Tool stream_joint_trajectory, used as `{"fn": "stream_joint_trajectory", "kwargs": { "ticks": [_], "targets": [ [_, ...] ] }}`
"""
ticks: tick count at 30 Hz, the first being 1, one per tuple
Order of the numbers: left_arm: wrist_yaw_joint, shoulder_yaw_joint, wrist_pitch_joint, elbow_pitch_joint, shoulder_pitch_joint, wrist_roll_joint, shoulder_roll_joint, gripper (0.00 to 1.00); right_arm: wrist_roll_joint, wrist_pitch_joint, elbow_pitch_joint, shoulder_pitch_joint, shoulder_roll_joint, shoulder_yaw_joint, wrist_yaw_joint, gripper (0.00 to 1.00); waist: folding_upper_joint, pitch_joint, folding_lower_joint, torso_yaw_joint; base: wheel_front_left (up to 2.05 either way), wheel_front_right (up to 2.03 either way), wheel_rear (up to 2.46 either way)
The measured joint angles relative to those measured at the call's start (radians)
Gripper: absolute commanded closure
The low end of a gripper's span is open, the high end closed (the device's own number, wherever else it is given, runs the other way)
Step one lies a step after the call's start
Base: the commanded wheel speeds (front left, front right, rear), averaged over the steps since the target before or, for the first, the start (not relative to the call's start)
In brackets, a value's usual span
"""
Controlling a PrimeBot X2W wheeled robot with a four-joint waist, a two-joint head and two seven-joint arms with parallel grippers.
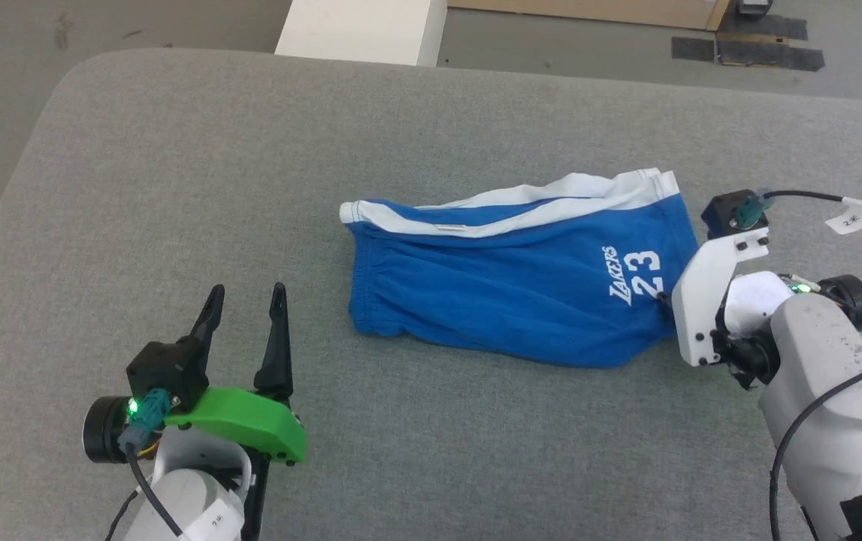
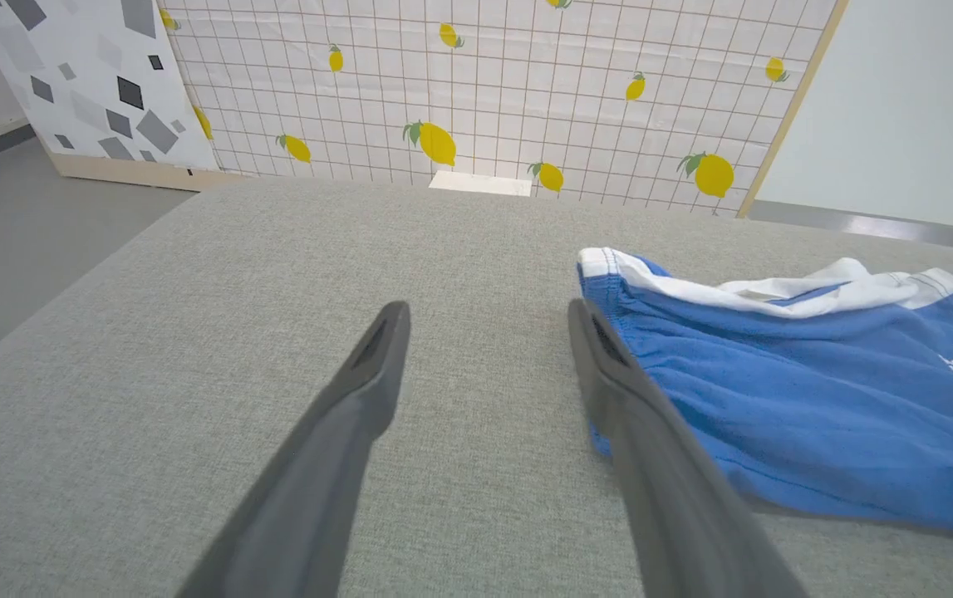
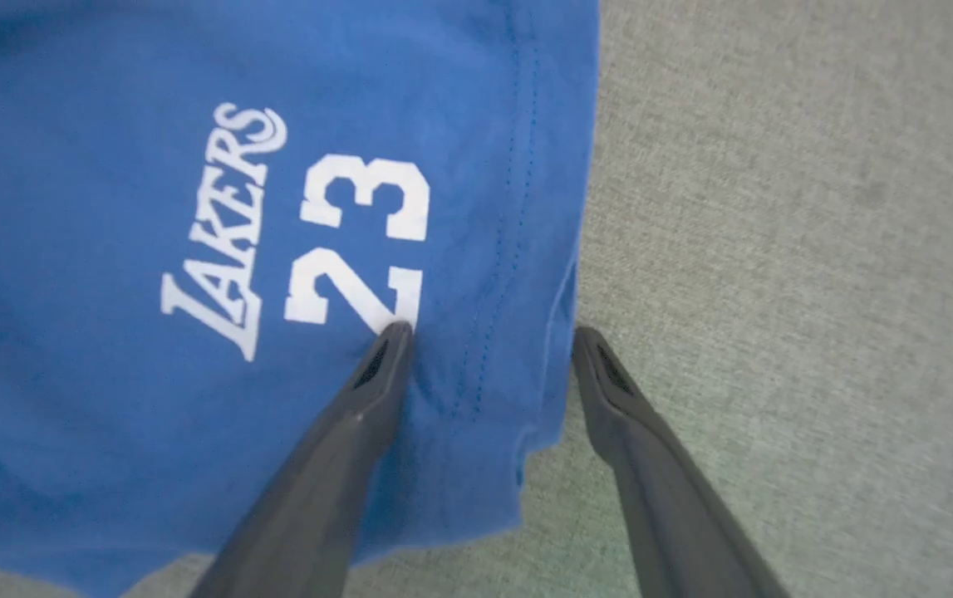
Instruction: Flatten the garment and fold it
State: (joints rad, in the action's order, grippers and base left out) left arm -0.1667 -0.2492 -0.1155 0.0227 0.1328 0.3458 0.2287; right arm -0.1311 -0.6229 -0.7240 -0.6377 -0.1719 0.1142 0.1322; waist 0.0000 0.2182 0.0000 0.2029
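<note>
flattening stage: rumpled royal-blue soft fabric shorts (image 1: 506, 300); right end effector (image 3: 490, 332) wide astride hem (image 3: 563, 249), pinch due; left end effector (image 1: 247, 289) wide.

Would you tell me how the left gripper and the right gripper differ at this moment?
The left gripper sits over bare grey cushion, beside the waistband end of the shorts; the right gripper straddles their hem by the 23 print. The left gripper wears a green cover; the right gripper's mount is white. Both have jaws open, holding nothing.
</note>
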Motion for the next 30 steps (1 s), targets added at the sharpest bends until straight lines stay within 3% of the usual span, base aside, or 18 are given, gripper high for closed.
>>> {"fn": "stream_joint_trajectory", "kwargs": {
  "ticks": [1,2,3,8,14,18,24,30],
  "targets": [
    [0.000,-0.001,0.001,0.000,0.001,0.000,0.000,0.00,-0.001,-0.003,-0.001,-0.003,0.001,-0.001,0.000,0.65,0.0000,0.004,0.0000,0.003,0.00,0.00,0.00],
    [0.000,-0.003,0.002,-0.001,0.001,0.000,0.000,0.00,-0.002,-0.003,-0.001,-0.007,0.002,-0.001,0.000,0.90,0.0000,0.006,0.0000,0.005,0.00,0.00,0.00],
    [0.000,-0.007,0.012,-0.001,0.001,0.002,0.000,0.00,-0.003,-0.002,-0.001,-0.010,0.001,0.000,0.000,1.00,0.0000,0.009,0.0000,0.006,0.00,0.00,0.00],
    [0.023,-0.036,0.116,-0.019,0.022,0.034,-0.002,0.00,-0.030,0.007,-0.001,-0.019,0.010,0.020,0.000,1.00,0.0000,0.005,0.0000,-0.009,0.00,0.00,0.00],
    [0.012,-0.095,0.441,-0.038,0.116,0.109,-0.028,0.00,-0.071,0.013,-0.002,-0.019,0.011,0.045,0.000,1.00,0.0000,-0.004,0.0000,-0.034,0.00,0.00,0.00],
    [-0.018,-0.126,0.588,0.045,0.192,0.095,-0.019,0.00,-0.089,0.016,0.000,-0.020,0.017,0.069,0.000,1.00,0.0000,-0.001,0.0000,-0.051,0.00,0.00,0.00],
    [-0.029,-0.138,0.686,0.207,0.258,0.069,-0.002,0.00,-0.117,0.025,0.008,-0.037,0.025,0.105,0.000,1.00,0.0000,0.016,0.0000,-0.078,0.00,0.00,0.00],
    [-0.009,-0.133,0.678,0.290,0.274,0.110,-0.014,0.00,-0.143,0.035,0.027,-0.042,0.022,0.135,0.000,1.00,0.0000,0.037,0.0000,-0.104,0.00,0.00,0.00]
  ]
}}
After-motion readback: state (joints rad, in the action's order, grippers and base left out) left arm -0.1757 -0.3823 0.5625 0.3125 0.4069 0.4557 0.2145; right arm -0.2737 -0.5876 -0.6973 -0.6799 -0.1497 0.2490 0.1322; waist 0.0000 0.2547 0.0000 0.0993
